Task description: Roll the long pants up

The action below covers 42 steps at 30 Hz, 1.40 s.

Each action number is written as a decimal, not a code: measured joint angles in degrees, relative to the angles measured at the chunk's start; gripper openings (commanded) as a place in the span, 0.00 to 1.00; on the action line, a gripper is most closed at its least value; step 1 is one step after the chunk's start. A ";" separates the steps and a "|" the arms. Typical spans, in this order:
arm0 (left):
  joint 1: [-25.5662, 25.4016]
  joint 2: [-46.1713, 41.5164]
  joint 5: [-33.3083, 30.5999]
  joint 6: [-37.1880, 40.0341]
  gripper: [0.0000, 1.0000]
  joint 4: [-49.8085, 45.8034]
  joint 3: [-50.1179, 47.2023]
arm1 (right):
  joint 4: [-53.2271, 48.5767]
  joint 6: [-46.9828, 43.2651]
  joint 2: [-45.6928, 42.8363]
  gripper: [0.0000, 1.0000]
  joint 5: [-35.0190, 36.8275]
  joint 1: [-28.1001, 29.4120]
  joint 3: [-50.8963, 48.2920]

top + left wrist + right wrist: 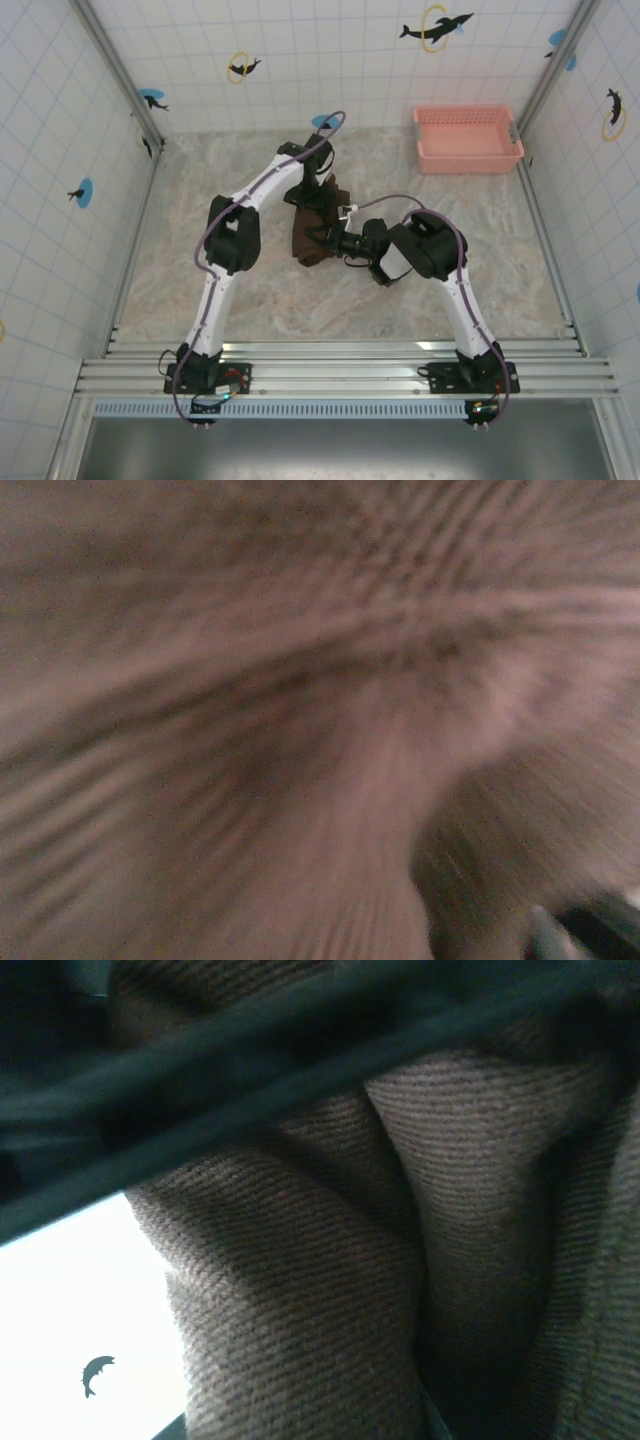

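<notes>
The long pants (303,246) lie as a bunched dark brown bundle in the middle of the table. My left gripper (318,192) comes down onto the bundle's far end, and my right gripper (330,240) pushes into its right side from the right. My right gripper's fingers show against the brown cloth from above. In the left wrist view the pants (300,730) are a blurred brown mass pressed against the lens. The right wrist view has thick folds of the pants' twill cloth (300,1290) right at the camera, under a dark bar (250,1070) crossing the top.
A pink plastic basket (468,158) stands at the back right against the tiled wall. Marbled table top (200,270) spreads around the bundle. Aluminium rails (340,372) run along the near edge by the arm bases. A dolphin sticker (97,1372) marks the white wall.
</notes>
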 measured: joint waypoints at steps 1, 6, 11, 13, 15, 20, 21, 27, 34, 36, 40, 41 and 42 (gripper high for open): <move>-0.13 1.05 -1.42 -0.55 0.44 -0.94 1.16 | -0.24 0.02 0.04 0.35 -0.07 0.00 0.20; -1.42 1.33 -6.51 -1.46 0.00 -3.28 2.78 | -0.96 -1.14 -0.04 0.50 -1.14 -0.37 0.63; -2.12 2.82 -10.97 -1.25 0.00 -6.54 5.44 | -12.26 -11.32 -8.63 0.65 -2.78 -2.16 -4.44; -2.08 3.02 -12.90 -1.25 0.00 -7.67 5.62 | -25.55 -20.26 -15.21 0.70 -2.03 -2.91 -5.44; -2.10 3.15 -15.28 -0.96 0.00 -9.01 5.64 | -42.18 -31.71 -23.17 0.74 2.10 -2.69 -4.57; -1.90 3.63 -21.07 -0.63 0.02 -12.90 5.64 | -79.23 -59.21 -40.02 0.93 27.26 6.62 5.99; -1.88 3.80 -22.21 -0.61 0.02 -13.53 5.64 | -83.14 -62.95 -42.51 0.99 32.30 9.49 7.39; -1.90 4.79 -27.17 -0.68 0.05 -16.63 6.01 | -92.41 -68.96 -48.15 0.97 43.23 14.16 6.03; -1.90 5.53 -30.64 -0.81 0.11 -18.49 5.99 | -92.11 -62.23 -47.36 0.97 46.69 19.61 0.02; -2.03 6.12 -32.59 -0.83 0.12 -19.15 5.99 | -88.76 -59.41 -47.34 0.97 46.03 20.41 -1.95; -3.06 8.24 -37.81 -0.90 0.14 -21.07 6.73 | -82.07 -51.21 -47.17 0.97 44.44 18.27 -6.91; -3.41 8.55 -38.80 -0.98 0.14 -21.33 6.84 | -80.17 -48.87 -46.82 0.97 43.93 17.73 -7.91; -3.80 8.85 -39.69 -1.05 0.14 -21.68 6.97 | -77.59 -46.38 -46.07 0.97 43.32 17.20 -8.87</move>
